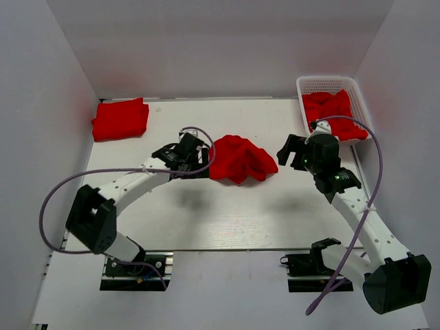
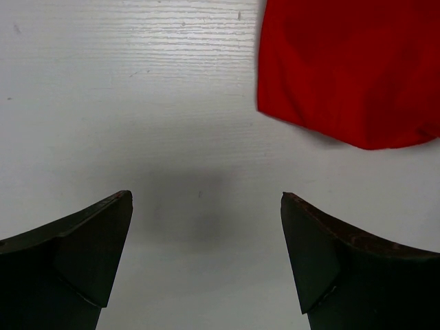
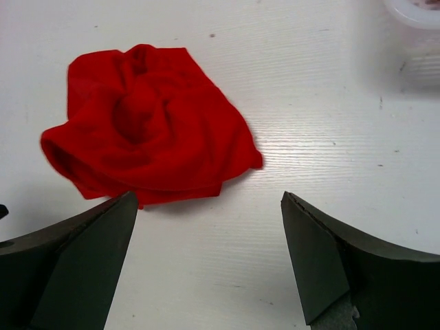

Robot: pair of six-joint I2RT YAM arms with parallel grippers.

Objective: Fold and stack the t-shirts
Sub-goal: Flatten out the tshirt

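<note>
A crumpled red t-shirt [image 1: 239, 158] lies in a heap at the table's middle. My left gripper [image 1: 203, 159] is open and empty just left of it; in the left wrist view [image 2: 206, 206] the shirt's edge [image 2: 350, 69] lies ahead to the right, apart from the fingers. My right gripper [image 1: 284, 154] is open and empty just right of the heap; the right wrist view [image 3: 210, 203] shows the heap [image 3: 148, 130] ahead to the left, not touched. A folded red t-shirt [image 1: 120, 118] lies at the far left. Another red t-shirt [image 1: 333, 110] lies in the basket.
A white plastic lattice basket [image 1: 328, 82] stands at the far right corner; its rim shows in the right wrist view [image 3: 416, 10]. White walls enclose the table on the left, back and right. The table [image 1: 227, 213] is white.
</note>
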